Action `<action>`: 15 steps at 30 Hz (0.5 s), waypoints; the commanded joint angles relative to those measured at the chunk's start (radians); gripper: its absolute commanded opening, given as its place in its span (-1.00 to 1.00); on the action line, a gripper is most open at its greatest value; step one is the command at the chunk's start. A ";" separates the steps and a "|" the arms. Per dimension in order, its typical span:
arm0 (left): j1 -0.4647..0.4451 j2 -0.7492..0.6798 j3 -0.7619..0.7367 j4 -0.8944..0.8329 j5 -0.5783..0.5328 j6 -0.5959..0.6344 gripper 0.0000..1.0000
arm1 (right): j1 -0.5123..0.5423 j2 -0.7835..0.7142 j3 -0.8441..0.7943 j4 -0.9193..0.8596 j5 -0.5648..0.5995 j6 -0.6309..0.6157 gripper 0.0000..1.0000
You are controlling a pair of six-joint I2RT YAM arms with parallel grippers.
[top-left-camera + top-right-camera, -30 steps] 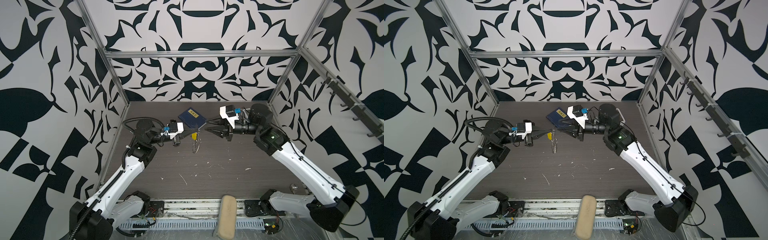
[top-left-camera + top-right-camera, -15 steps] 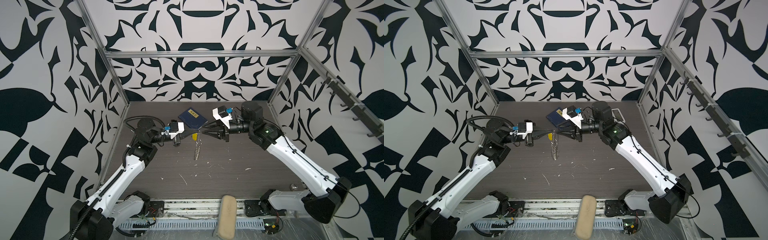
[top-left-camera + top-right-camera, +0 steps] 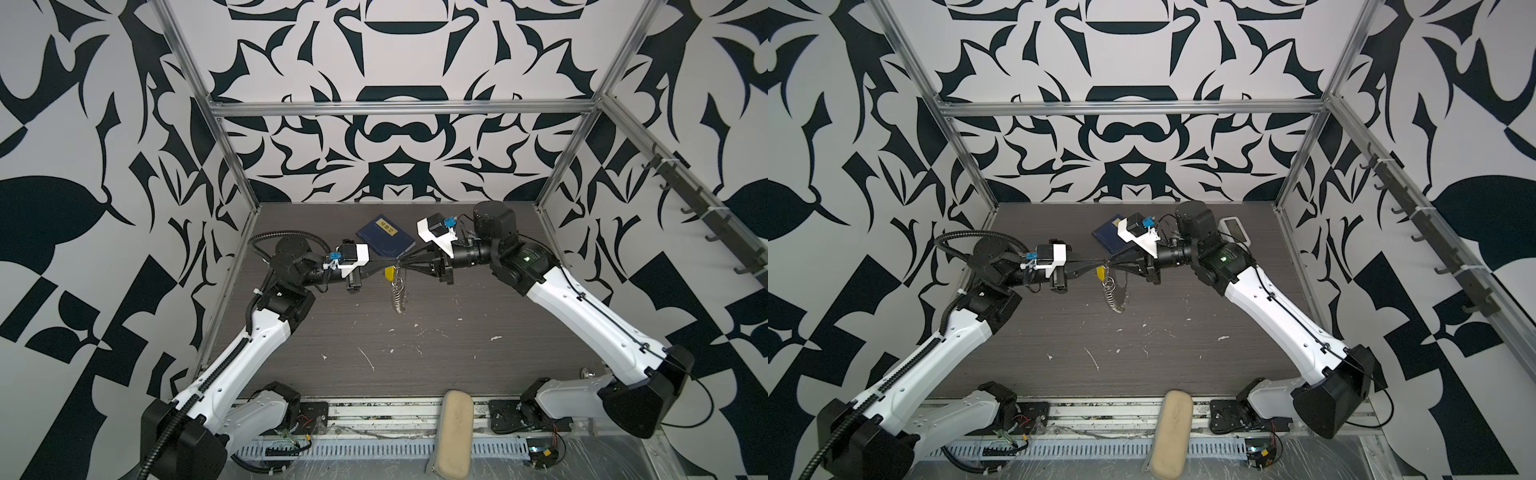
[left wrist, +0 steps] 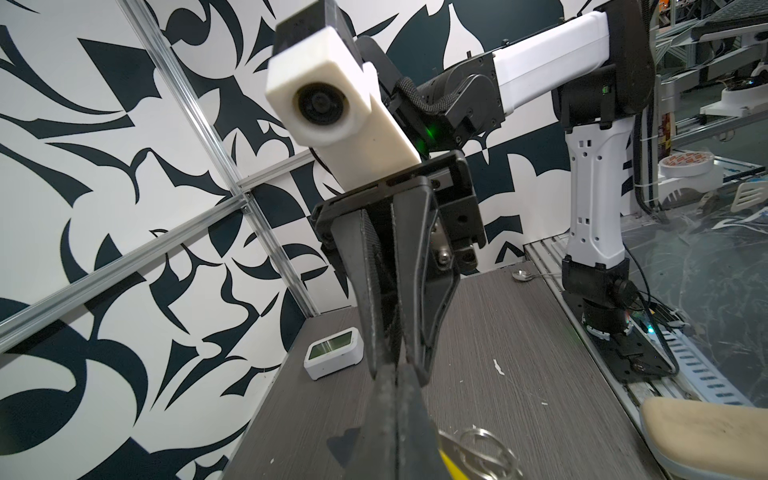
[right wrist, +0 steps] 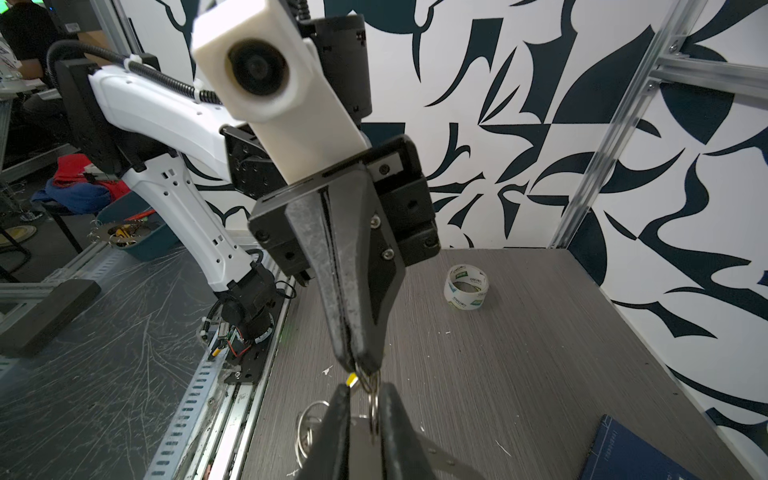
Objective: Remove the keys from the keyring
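The 2 arms meet tip to tip above the middle of the surface [image 3: 415, 353], and the whole bunch hangs at that meeting point. The left tool [image 5: 356, 365] is clamped fully shut on the keyring [image 3: 399, 291], right where the yellow key [image 3: 389, 272] dangles just below its tips. Which strand of wire sits between the pads is too small to tell. The chain of small silver rings drops straight down from there, and its lower end hangs well clear of the surface. The right tool [image 5: 363, 395] faces it with its jaws a little apart and 1 small ring standing edge-on in the gap, close to 1 finger and not visibly pinched. The main risk, as I judge it, is a wrong catch. If the right tool closes on a chain ring instead of the key's own ring, pulling apart would only drag the bunch. The left hold is on thin wire at the very tips, so a sideways tug could slip it out and drop everything onto the surface. The tips are so near each other that closing or twisting could knock them together and jolt the bunch. A swinging chain could also carry the ring out of the gap. The blue book [image 3: 386, 241] lies behind, well clear.
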 commanded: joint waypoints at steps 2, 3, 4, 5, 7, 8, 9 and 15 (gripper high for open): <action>0.003 -0.004 0.036 0.011 0.019 -0.006 -1.00 | 0.010 0.002 0.055 -0.016 -0.006 -0.030 -0.65; 0.004 -0.006 0.036 0.010 0.017 -0.005 -1.00 | 0.012 0.003 0.058 -0.022 -0.006 -0.035 -0.65; 0.004 -0.005 0.036 0.010 0.015 -0.005 -1.00 | 0.012 0.005 0.060 -0.027 -0.004 -0.036 -0.68; 0.004 -0.007 0.036 0.008 0.014 -0.004 -1.00 | 0.014 0.006 0.062 -0.031 -0.004 -0.041 -0.72; 0.004 -0.010 0.035 0.007 0.012 -0.004 -1.00 | 0.014 0.007 0.070 -0.045 -0.003 -0.054 -1.00; 0.004 -0.010 0.036 0.007 0.011 -0.004 -1.00 | 0.013 0.007 0.070 -0.048 -0.001 -0.056 -1.00; 0.005 -0.012 0.036 0.005 0.008 -0.004 -1.00 | 0.014 0.003 0.070 -0.050 0.000 -0.062 -1.00; 0.006 -0.023 0.035 0.002 -0.012 -0.004 -1.00 | 0.013 -0.029 0.047 -0.022 0.006 -0.057 -1.00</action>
